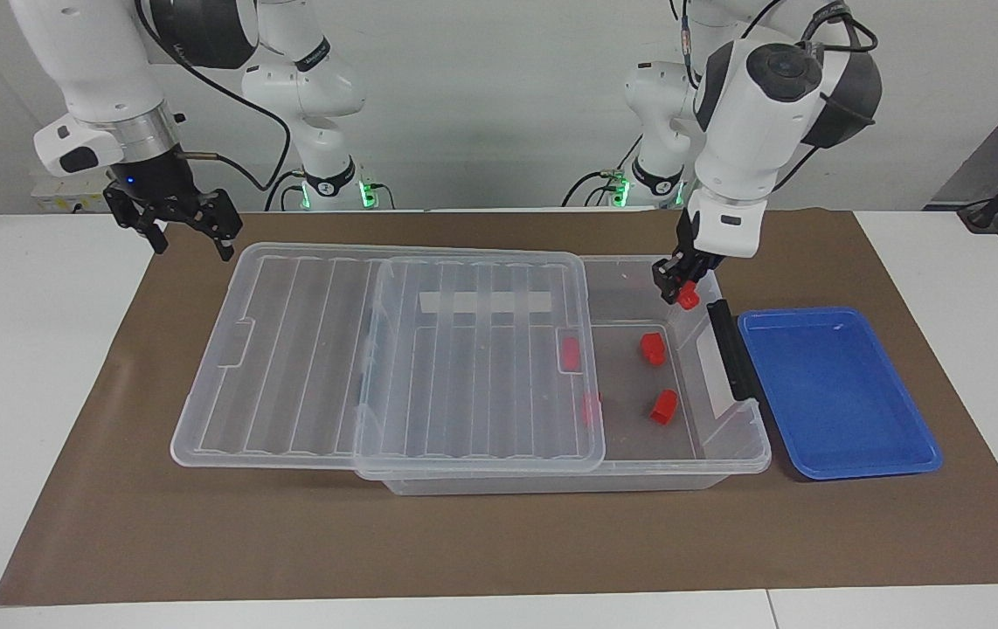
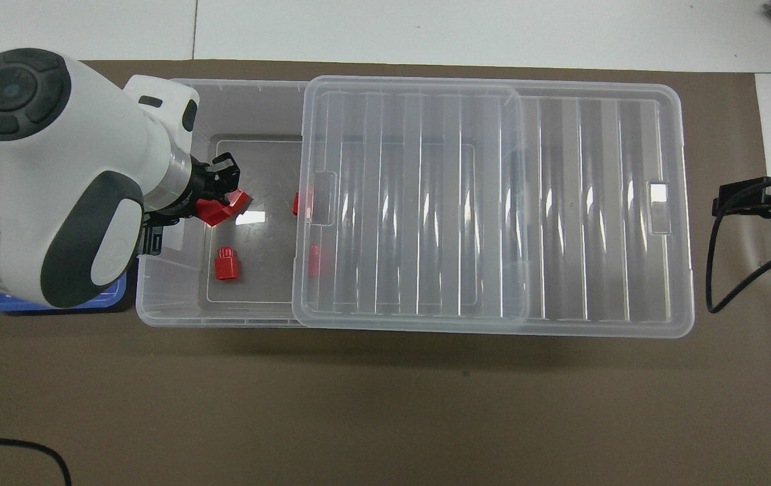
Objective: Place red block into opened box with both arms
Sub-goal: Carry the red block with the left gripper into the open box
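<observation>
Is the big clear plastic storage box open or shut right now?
Open. The clear plastic storage box has its ribbed see-through lid slid toward the right arm's end, baring the part by the dark grey latch.

The left gripper (image 1: 680, 291) is holding a red block (image 1: 689, 300) over the open end of the box (image 1: 731, 437); the right gripper (image 1: 189, 234) is hanging wide-jawed above the table (image 1: 499, 542).

Red block above the open box
The small red block (image 1: 689, 301) hangs over the uncovered end of the clear box (image 1: 731, 454); four red blocks (image 1: 653, 348) lie inside.
</observation>
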### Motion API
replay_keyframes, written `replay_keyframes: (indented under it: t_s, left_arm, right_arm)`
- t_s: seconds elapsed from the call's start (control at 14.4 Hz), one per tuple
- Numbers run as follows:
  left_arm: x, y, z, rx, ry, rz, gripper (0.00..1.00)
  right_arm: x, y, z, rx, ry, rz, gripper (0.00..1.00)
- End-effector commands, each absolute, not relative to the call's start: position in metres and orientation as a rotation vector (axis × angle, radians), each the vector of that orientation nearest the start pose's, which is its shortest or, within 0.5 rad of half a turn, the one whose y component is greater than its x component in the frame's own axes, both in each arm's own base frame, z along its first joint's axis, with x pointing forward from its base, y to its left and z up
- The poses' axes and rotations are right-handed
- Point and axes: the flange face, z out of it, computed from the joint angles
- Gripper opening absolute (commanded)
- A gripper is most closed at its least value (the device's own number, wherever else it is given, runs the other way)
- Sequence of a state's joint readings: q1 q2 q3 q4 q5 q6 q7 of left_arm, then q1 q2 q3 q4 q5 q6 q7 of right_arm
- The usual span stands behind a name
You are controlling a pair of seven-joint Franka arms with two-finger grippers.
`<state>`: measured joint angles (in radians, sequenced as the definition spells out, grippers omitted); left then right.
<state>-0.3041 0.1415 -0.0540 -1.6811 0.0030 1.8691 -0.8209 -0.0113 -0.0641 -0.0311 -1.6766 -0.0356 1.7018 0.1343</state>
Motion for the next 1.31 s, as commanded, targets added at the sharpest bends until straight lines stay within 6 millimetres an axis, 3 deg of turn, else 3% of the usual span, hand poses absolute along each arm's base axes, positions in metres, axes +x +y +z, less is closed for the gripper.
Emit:
replay_keyframes:
  t_s: [0.0,0.14,0.42,0.69,0.83,1.25]
  left_arm:
    - [0.561,-0.216,0.476,-3.114,-0.712,-0.101,0.00]
    - [0.553,-0.222,0.444,-3.127,-0.675,-0.145,0.00]
    - [0.551,-0.239,0.406,-3.127,-0.605,-0.136,0.00]
    - [0.555,-0.241,0.374,-3.104,-0.559,-0.140,0.00]
    - [0.554,-0.242,0.348,-3.081,-0.515,-0.135,0.00]
    - [0.550,-0.238,0.322,-3.073,-0.406,-0.132,0.00]
  right_arm:
    - [0.551,-0.029,0.622,-3.142,0.279,-0.103,0.99]
    - [0.548,-0.031,0.620,-3.154,0.166,-0.066,1.00]
    - [0.545,-0.022,0.614,-3.154,0.136,-0.051,1.00]
    - [0.542,-0.011,0.612,-3.156,0.095,-0.032,1.00]
    - [0.539,-0.009,0.610,-3.149,0.086,-0.019,1.00]
    - [0.540,-0.005,0.610,-3.123,0.107,-0.033,1.00]
